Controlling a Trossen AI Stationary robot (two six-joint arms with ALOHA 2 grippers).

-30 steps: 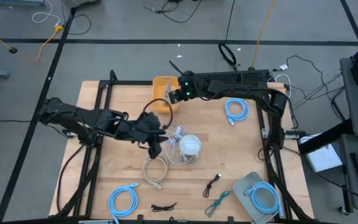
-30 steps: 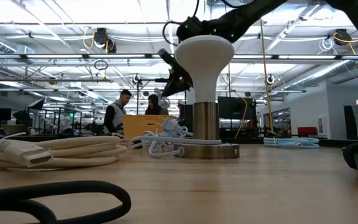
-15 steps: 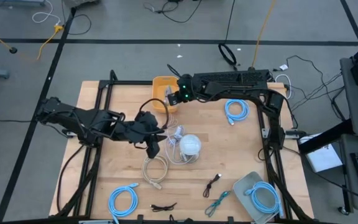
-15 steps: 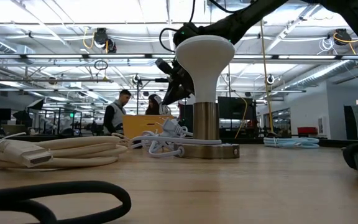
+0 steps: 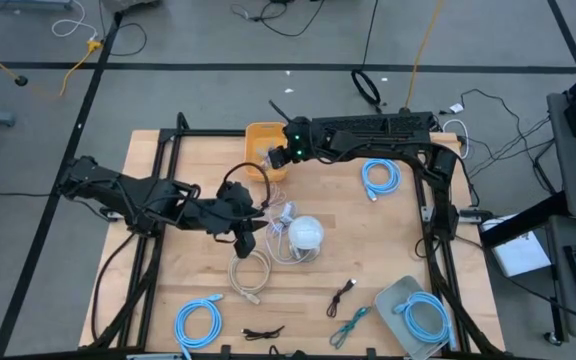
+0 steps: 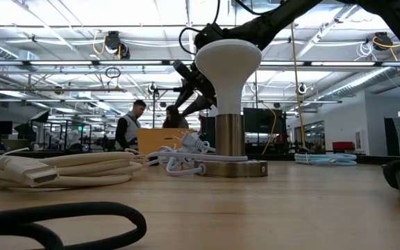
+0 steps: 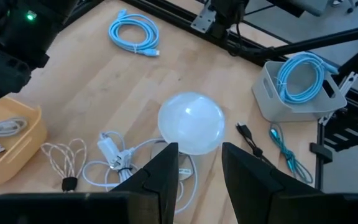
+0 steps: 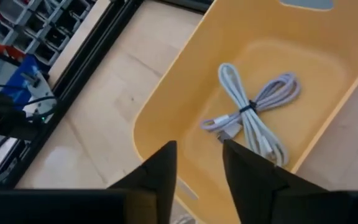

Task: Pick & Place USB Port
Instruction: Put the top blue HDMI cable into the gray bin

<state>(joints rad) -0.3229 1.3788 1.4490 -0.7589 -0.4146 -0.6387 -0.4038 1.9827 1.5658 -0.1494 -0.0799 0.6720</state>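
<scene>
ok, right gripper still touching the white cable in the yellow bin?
Apart. In the right wrist view the white cable lies on the floor of the yellow bin, with bare bin showing between it and the open right gripper.

A bundled USB cable (image 8: 253, 112) is lying in the bin (image 5: 260, 140) at eleven o'clock from the lamp (image 5: 305, 234); the tray (image 5: 398, 300) is sitting at five o'clock.

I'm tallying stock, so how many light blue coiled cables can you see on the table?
3: one blue cable at the table's far right, one at its near left edge, one in the grey bin, near right. Others may be hidden.
</scene>
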